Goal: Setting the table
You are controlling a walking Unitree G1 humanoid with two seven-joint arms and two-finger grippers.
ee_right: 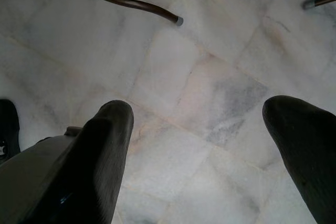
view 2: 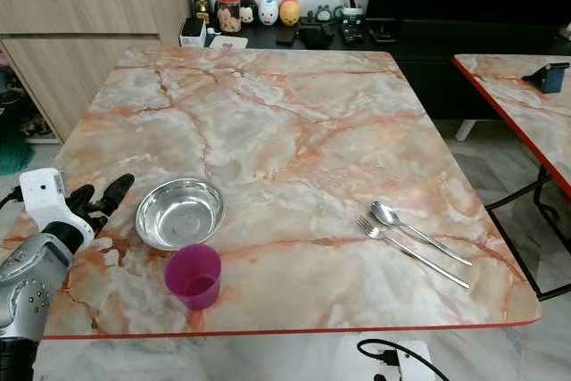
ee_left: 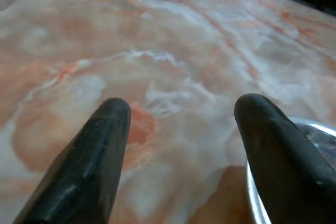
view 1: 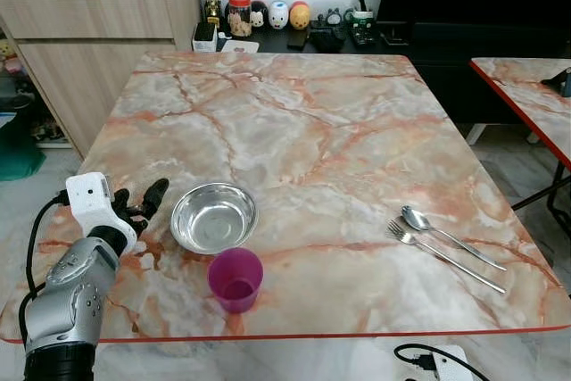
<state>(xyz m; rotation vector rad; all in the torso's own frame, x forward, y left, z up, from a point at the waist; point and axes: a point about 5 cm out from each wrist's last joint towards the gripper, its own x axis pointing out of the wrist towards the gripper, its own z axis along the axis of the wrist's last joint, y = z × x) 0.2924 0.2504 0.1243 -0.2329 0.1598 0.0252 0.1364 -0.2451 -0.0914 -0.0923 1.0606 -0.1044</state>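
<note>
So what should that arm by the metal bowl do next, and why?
Probably ease the left tool a little toward the steel bowl and close on its rim. Its fingers are spread open with nothing between them, and the bowl's edge already sits right beside one finger. The purple cup, fork and spoon lie untouched on the table.

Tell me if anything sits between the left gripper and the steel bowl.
Nothing visible does. The left gripper is open, just above the marble table, right beside the steel bowl; in the left wrist view one finger is already next to the bowl's rim. The purple cup stands nearer the table's front edge, off that line.
</note>
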